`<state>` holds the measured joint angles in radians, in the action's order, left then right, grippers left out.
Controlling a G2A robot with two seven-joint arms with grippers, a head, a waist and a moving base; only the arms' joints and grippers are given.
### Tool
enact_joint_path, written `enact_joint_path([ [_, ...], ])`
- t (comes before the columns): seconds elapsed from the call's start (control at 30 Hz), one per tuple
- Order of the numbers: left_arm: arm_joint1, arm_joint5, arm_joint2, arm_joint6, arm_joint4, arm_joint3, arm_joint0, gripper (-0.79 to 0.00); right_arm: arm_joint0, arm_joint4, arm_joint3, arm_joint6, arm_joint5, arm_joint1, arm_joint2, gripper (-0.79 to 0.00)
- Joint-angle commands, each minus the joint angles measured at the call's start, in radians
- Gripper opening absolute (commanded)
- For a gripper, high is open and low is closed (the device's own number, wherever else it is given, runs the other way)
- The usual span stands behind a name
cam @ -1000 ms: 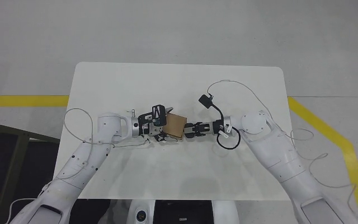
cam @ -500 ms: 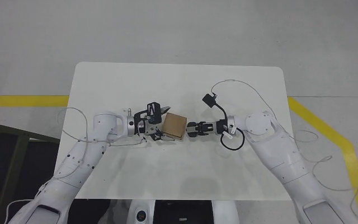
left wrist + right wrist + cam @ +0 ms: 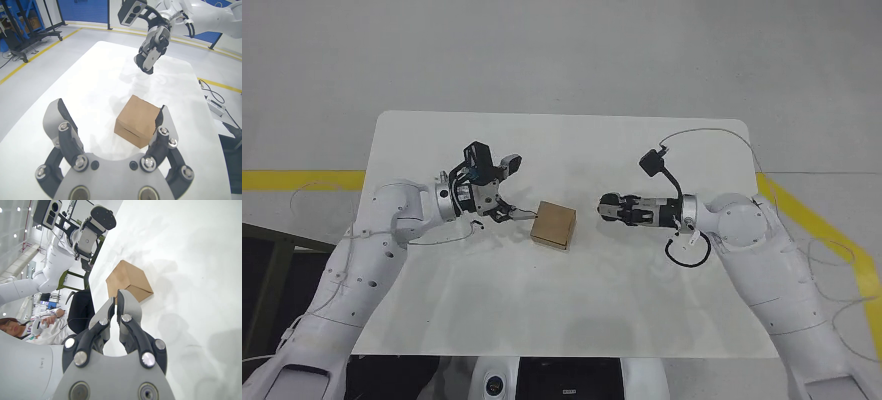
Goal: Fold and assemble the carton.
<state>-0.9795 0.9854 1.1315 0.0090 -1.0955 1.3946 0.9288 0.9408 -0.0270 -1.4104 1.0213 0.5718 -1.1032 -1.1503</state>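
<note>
Carton (image 3: 553, 225) now stands free near the middle of the tabletop (image 3: 562, 310); a second ago both arms were pressed against its opposite sides. Left fingers (image 3: 56, 115) have drawn back, spread wide and empty, with the box just ahead of them. Right fingers (image 3: 130, 304) have retreated further off, closed to a narrow slit on nothing. Judgement: the release suggests assembly is finished or nearly so. The box is a squared brown cube with every visible face closed, a tuck slot along one side seam, and no loose flaps.
</note>
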Motion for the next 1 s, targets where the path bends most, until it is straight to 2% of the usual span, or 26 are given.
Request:
enact_joint_path([
  [0.0, 0.0, -0.045, 0.009, -0.009, -0.033, 0.013, -0.003, 0.0, 0.007, -0.02, -0.004, -0.026, 0.051, 0.004, -0.018, 0.0],
  [0.17, -0.003, -0.085, 0.014, 0.012, -0.047, -0.007, -0.011, 0.0, 0.015, -0.105, 0.006, -0.11, 0.186, 0.014, -0.06, 0.0],
  [0.33, -0.008, -0.107, 0.02, 0.007, -0.016, -0.056, -0.038, 0.0, 0.027, -0.243, -0.006, -0.216, 0.26, 0.025, -0.115, 0.0],
  [0.47, -0.008, -0.135, 0.032, -0.004, -0.04, -0.078, -0.065, 0.0, 0.051, -0.361, -0.057, -0.303, 0.256, 0.035, -0.171, 0.0],
  [0.6, -0.006, -0.142, 0.051, 0.011, -0.064, -0.105, -0.086, 0.0, 0.078, -0.455, -0.097, -0.338, 0.24, 0.046, -0.215, 0.0],
  [0.97, -0.009, -0.162, 0.069, 0.018, -0.067, -0.159, -0.149, 0.0, 0.108, -0.552, -0.159, -0.424, 0.215, 0.07, -0.33, 0.0],
])
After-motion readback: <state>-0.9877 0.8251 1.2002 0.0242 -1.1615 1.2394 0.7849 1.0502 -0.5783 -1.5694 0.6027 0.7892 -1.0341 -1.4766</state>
